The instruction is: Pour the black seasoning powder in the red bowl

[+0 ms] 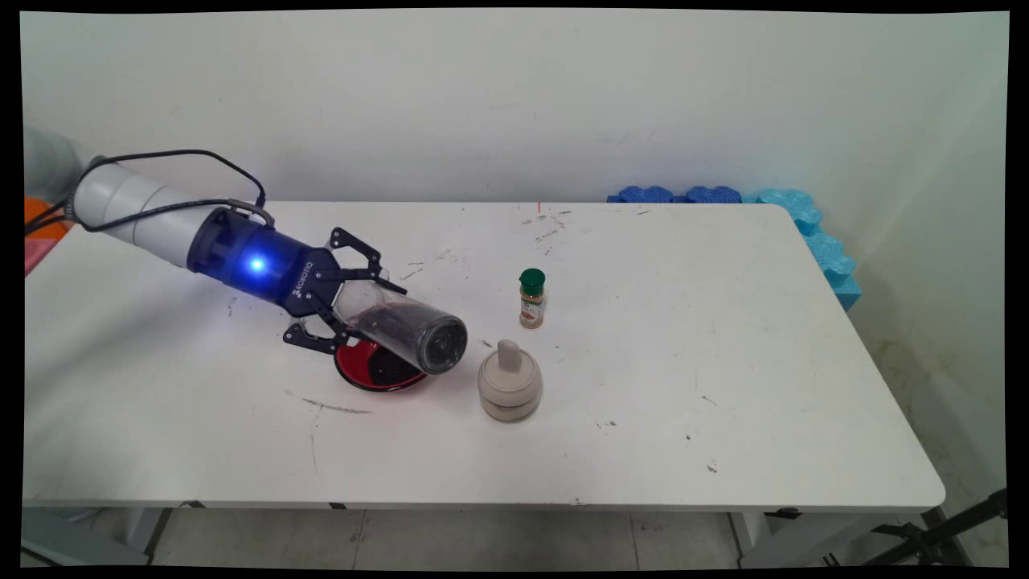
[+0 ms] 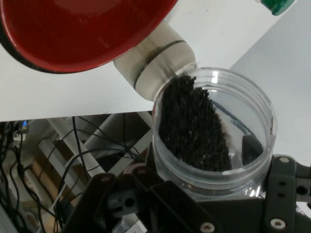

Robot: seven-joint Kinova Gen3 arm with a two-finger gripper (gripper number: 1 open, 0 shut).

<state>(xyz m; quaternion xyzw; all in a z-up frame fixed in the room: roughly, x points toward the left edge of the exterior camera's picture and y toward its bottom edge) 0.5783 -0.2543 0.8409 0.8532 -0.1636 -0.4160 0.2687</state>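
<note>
Main view: gripper fingers are clamped round a clear jar of black grains, tipped nearly level above the red dish left of the table's middle; beige lidded pot and green-capped spice bottle stand nearby.

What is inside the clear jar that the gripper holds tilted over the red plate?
The clear jar in the gripper holds black grains heaped against one side. The gripper's linkage covers part of its mouth end. The red plate below shows no grains.

Clear jar of black grains, red dish, green-capped bottle.
</note>
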